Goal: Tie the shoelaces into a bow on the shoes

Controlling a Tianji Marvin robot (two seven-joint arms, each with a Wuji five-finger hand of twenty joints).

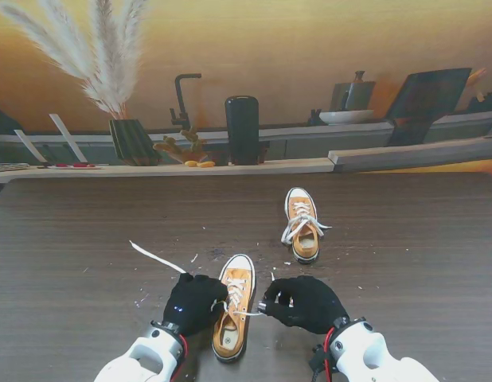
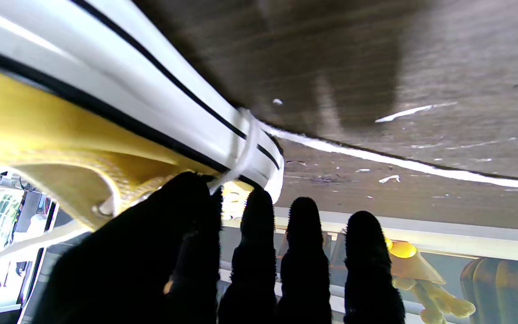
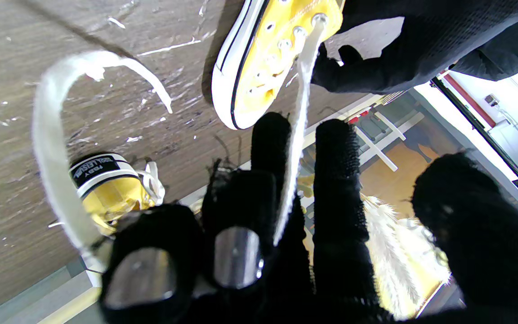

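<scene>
The near yellow sneaker (image 1: 234, 306) lies between my two black-gloved hands, toe pointing away from me. My left hand (image 1: 192, 302) rests against its left side, thumb and forefinger part open at the left shoelace (image 1: 154, 256). That lace trails over the table to the far left. In the left wrist view the lace (image 2: 246, 148) crosses the white sole (image 2: 119, 94) above my left hand (image 2: 241, 265). My right hand (image 1: 306, 302) holds the right shoelace (image 1: 246, 312) taut from the top eyelet. In the right wrist view this lace (image 3: 297, 130) runs between the fingers of my right hand (image 3: 286, 252) and loops round.
The second yellow sneaker (image 1: 302, 227) stands farther away to the right, its laces bunched on top. Small white scraps dot the dark wooden table (image 1: 405, 239). A backdrop ledge with a vase (image 1: 133, 142) and a black cylinder (image 1: 242, 130) runs along the far edge.
</scene>
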